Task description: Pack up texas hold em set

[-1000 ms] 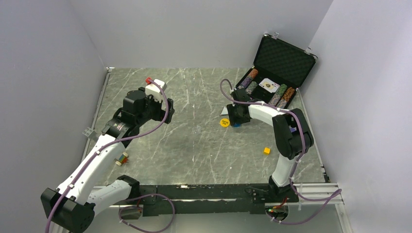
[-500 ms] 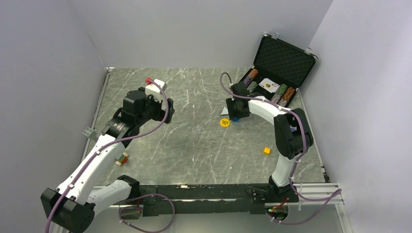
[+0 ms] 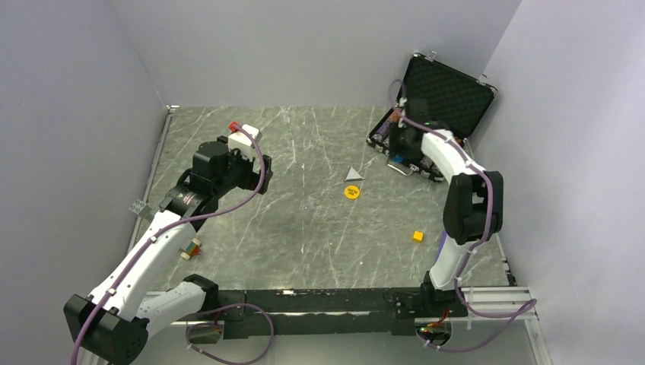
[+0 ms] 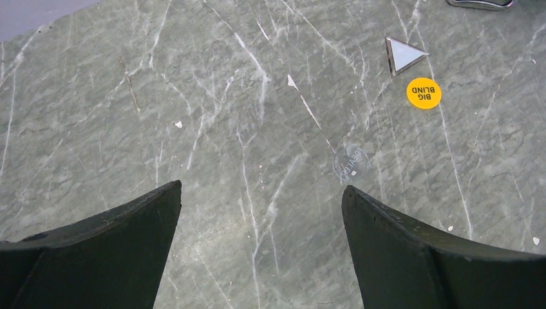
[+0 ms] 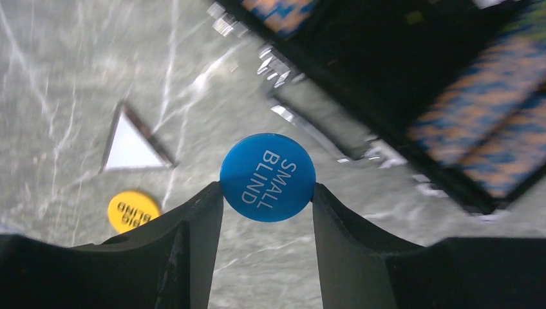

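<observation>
The black briefcase (image 3: 445,93) stands open at the back right, its chip rows (image 5: 480,122) showing in the right wrist view. My right gripper (image 5: 267,188) is shut on the blue "SMALL BLIND" disc (image 5: 267,177) and holds it above the table just in front of the case's front edge; in the top view the disc (image 3: 395,160) shows below the arm. The yellow "BIG BLIND" disc (image 3: 351,192) lies on the table mid-right and also shows in the left wrist view (image 4: 423,93). A clear dealer disc (image 4: 351,162) lies near it. My left gripper (image 4: 261,212) is open and empty over the table's left half.
A white triangle piece (image 3: 353,174) lies beside the yellow disc. A small yellow cube (image 3: 417,236) sits at the right front. A small coloured object (image 3: 190,249) lies at the left front, a grey piece (image 3: 138,207) by the left edge.
My right gripper lifted the blue disc from beside the yellow disc and carried it back and right to the case's front edge. The left arm has not moved.
</observation>
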`<state>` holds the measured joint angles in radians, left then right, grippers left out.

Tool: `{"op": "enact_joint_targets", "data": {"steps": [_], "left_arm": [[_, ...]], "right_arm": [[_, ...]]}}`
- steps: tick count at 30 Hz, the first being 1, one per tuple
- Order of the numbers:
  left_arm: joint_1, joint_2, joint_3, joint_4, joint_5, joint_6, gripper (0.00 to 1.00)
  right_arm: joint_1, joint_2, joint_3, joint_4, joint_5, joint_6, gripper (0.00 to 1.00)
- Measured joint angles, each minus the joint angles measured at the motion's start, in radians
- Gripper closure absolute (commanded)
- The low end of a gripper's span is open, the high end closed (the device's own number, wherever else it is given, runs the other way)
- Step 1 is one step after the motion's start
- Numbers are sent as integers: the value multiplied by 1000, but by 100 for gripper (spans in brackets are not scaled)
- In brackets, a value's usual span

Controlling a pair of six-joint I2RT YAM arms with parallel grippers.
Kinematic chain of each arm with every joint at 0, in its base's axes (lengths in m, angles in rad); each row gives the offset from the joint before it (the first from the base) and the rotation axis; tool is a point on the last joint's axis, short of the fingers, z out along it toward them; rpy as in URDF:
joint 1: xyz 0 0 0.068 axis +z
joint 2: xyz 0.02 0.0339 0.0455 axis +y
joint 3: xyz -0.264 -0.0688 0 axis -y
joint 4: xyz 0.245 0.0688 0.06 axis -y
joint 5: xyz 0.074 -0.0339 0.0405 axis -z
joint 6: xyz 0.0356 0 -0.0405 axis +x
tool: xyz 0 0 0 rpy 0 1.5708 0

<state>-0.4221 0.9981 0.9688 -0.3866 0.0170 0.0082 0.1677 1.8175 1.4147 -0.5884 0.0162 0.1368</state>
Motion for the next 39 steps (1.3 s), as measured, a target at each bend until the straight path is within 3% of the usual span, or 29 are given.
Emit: {"op": "enact_joint_targets", "data": {"steps": [7, 15, 22, 39], "left_arm": [[0, 0, 0, 0, 0, 2, 2], [0, 0, 0, 0, 0, 8, 2], [0, 0, 0, 0, 0, 11, 2], [0, 2, 0, 0, -6, 11, 2]], "right_arm": [[-160, 72, 258, -38, -24, -18, 62], [-167, 279, 433, -77, -26, -25, 63], [-163, 392, 466, -115, -25, -24, 63], [-208, 424, 466, -121, -37, -21, 61]]}}
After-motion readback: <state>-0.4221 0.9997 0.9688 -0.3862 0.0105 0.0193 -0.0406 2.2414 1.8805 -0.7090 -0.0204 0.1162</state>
